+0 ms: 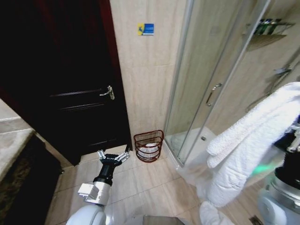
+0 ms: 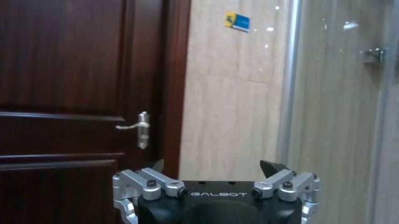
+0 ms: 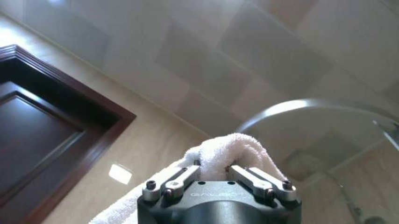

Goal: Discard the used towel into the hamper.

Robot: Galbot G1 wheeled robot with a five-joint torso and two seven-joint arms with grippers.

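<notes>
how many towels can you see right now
1: the white towel hangs from the right gripper, raised at the robot's right beside the shower. Something white in the hamper can't be identified.

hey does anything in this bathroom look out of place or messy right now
Nothing looks spilled or broken. The white towel hangs in a bunch from the right gripper, its lower end clear of the floor tiles. The hamper stands upright by the wall. The left gripper hovers open near it.

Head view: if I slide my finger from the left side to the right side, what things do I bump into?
Dark door → door handle → left tool → hamper → glass shower door → white towel hanging at the right arm.
</notes>
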